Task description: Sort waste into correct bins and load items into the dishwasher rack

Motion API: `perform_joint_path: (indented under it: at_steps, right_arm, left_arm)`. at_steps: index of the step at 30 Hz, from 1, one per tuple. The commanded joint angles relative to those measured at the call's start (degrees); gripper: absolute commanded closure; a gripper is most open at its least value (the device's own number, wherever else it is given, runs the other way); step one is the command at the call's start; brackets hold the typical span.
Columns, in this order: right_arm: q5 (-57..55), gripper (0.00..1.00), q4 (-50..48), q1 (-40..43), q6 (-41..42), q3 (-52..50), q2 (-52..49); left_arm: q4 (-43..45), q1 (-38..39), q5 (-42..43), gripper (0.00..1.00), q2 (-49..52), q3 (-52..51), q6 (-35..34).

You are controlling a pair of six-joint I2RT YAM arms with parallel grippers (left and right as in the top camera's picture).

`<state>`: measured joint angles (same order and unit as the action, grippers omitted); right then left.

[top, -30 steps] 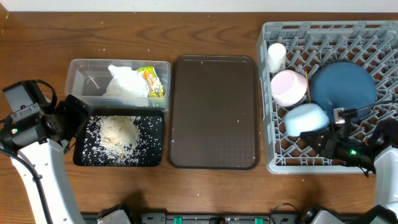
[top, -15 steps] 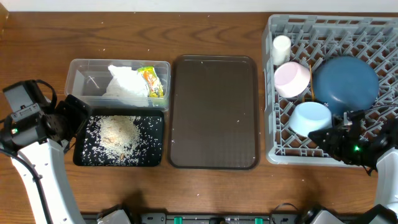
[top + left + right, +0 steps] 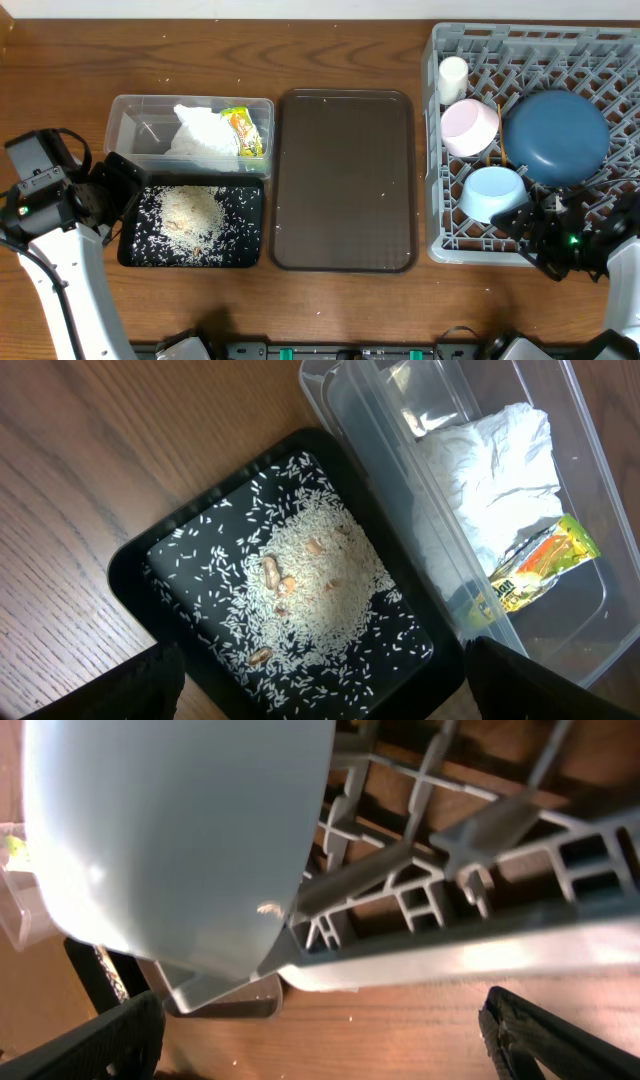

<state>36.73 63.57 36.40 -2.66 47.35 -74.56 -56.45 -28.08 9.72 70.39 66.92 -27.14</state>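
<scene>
Now that the right gripper has let go, its jaws stand wide apart | small light-blue bowl rests free on the pegs of the dishwasher rack, beside the dark-blue plate | bowl counts as loaded; arm free for whatever remains.

We see the small light-blue bowl resting in the large grey pegged dishwasher rack, at seven o'clock from the large dark-blue plate.
</scene>
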Motion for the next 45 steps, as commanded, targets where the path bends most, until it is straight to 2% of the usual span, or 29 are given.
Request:
perform_joint_path:
  at_steps: [1,7,13,19,22,27,36,42,45]
  right_arm:
    - [-3.8,0.01,2.2,0.7,0.9,6.1,1.8]
    - [-8.4,0.01,6.8,-2.3,2.0,16.0,4.0]
    - [-9.2,0.01,4.7,-11.1,2.2,22.5,4.3]
    - [-24.9,0.05,-0.2,-21.5,8.9,23.1,3.9]
    - [-28.2,0.06,-3.1,-24.5,9.0,22.4,2.9]
    - [-28.0,0.09,-7.4,-27.0,7.3,21.2,-0.7]
    - [-22.8,0.08,-5.0,-28.4,7.3,21.1,-9.7]
    - [-9.8,0.06,-5.6,-29.7,0.1,21.1,-12.5]
    - [-8.9,0.05,-6.3,-29.8,-0.3,21.1,-12.5]
  left_arm:
    - [-0.1,-0.3,-0.3,0.08,0.0,1.0,0.3]
    - [-0.1,-0.2,-0.3,0.08,0.0,1.0,0.3]
    - [-0.1,-0.2,-0.3,0.08,0.0,1.0,0.3]
    - [-0.1,-0.2,-0.3,0.08,0.0,1.0,0.3]
    - [-0.1,-0.2,-0.3,0.08,0.0,1.0,0.3]
    - [-0.1,-0.2,-0.3,0.08,0.0,1.0,0.3]
    - [-0.1,-0.3,-0.3,0.08,0.0,1.0,0.3]
    - [-0.1,-0.3,-0.3,0.08,0.0,1.0,0.3]
    - [-0.1,-0.2,-0.3,0.08,0.0,1.0,0.3]
